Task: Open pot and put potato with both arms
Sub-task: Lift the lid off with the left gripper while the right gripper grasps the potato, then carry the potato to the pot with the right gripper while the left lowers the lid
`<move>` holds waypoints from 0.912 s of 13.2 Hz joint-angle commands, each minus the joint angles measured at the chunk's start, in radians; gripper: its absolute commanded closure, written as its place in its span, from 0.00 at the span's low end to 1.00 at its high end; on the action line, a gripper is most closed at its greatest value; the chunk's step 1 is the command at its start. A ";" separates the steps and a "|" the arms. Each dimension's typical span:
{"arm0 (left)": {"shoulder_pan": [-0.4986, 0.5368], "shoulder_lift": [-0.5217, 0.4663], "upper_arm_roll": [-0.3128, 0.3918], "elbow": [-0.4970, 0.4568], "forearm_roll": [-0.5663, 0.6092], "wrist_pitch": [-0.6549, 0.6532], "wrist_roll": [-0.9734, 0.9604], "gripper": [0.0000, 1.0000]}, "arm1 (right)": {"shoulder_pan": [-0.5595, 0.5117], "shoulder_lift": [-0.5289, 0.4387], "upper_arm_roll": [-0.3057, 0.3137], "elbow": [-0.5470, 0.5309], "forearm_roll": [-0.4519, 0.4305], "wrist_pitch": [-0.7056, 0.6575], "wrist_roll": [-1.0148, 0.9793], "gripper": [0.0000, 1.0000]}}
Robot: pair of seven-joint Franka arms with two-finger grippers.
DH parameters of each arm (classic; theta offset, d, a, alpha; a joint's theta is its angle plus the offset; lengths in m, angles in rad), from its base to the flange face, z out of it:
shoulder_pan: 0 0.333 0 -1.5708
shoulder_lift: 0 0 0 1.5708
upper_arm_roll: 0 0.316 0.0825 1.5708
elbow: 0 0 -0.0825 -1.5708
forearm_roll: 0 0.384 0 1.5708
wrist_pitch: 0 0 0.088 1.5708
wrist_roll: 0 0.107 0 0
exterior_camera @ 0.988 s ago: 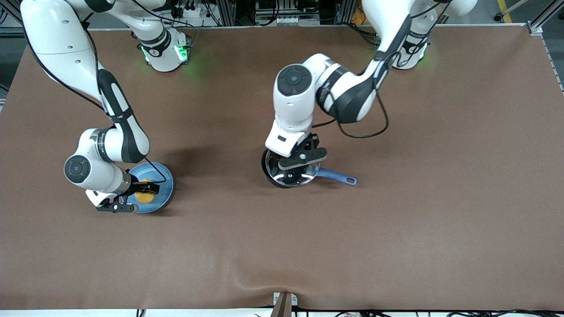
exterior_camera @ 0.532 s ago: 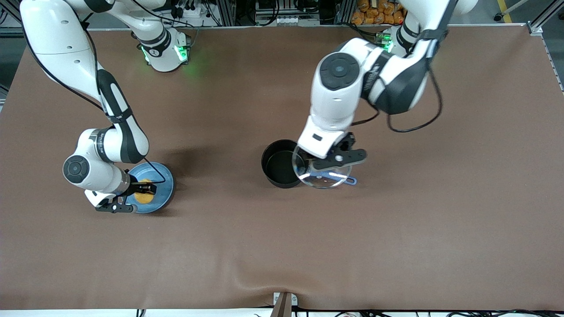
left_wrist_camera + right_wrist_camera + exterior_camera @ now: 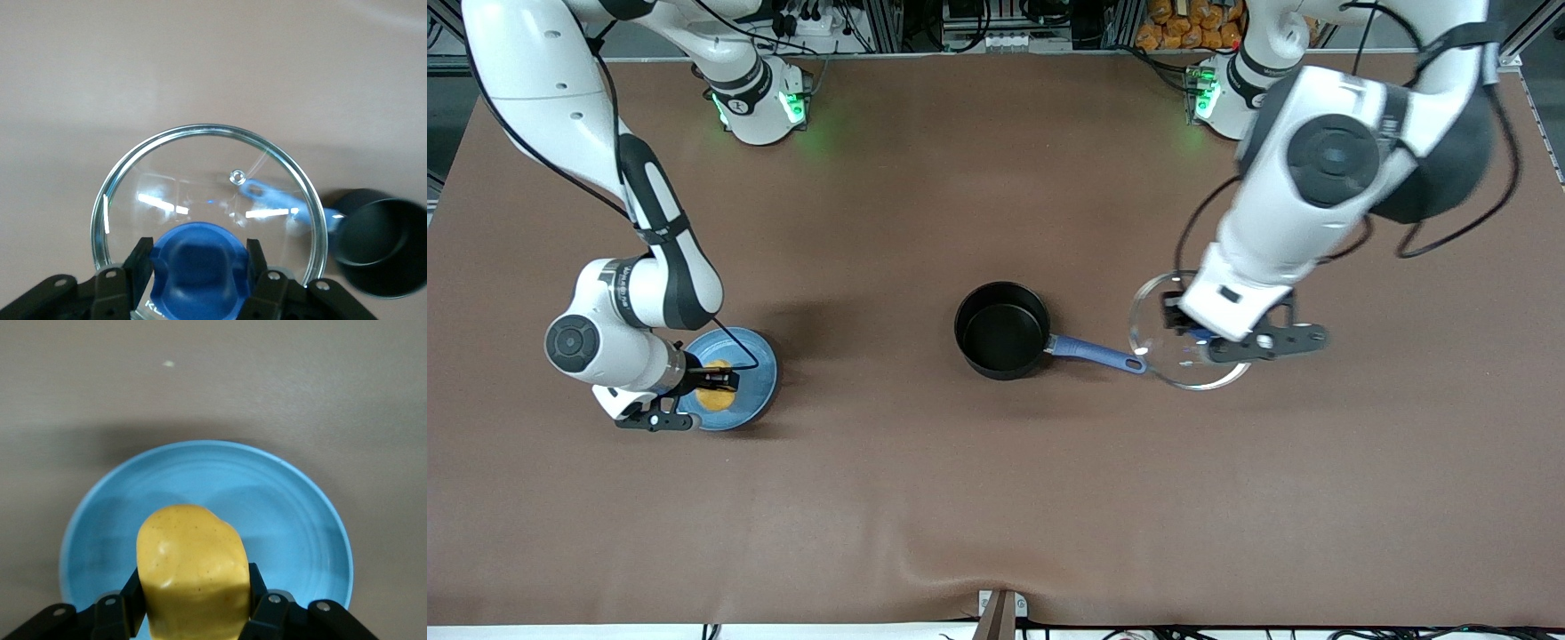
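The black pot stands open in the middle of the table, its blue handle pointing toward the left arm's end; it also shows in the left wrist view. My left gripper is shut on the blue knob of the glass lid and holds it in the air, over the table by the handle's tip. My right gripper is shut on the yellow potato over the light-blue plate.
The light-blue plate lies toward the right arm's end of the table. The brown table cover spreads wide on all sides. Both robot bases stand along the table's edge farthest from the front camera.
My left gripper lifted the glass lid off the pot and carried it toward the left arm's end, past the handle's tip. The pot now stands open. The right gripper has barely moved.
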 commanded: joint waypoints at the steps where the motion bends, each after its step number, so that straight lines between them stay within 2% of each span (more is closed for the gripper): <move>1: 0.100 -0.068 -0.008 -0.113 -0.020 0.008 0.146 1.00 | 0.046 -0.094 0.013 -0.017 0.015 -0.059 0.057 0.78; 4: 0.184 -0.074 -0.010 -0.217 -0.021 0.098 0.272 1.00 | 0.149 -0.134 0.013 -0.014 0.015 -0.065 0.163 0.77; 7: 0.266 -0.073 -0.010 -0.361 -0.073 0.239 0.384 1.00 | 0.284 -0.142 0.013 0.007 0.015 -0.065 0.385 0.77; 10: 0.280 -0.066 -0.007 -0.527 -0.075 0.462 0.420 1.00 | 0.436 -0.135 0.013 0.029 0.015 -0.054 0.580 0.79; 12: 0.278 -0.057 -0.005 -0.599 -0.069 0.565 0.420 1.00 | 0.511 -0.131 0.013 0.050 0.016 -0.047 0.638 0.79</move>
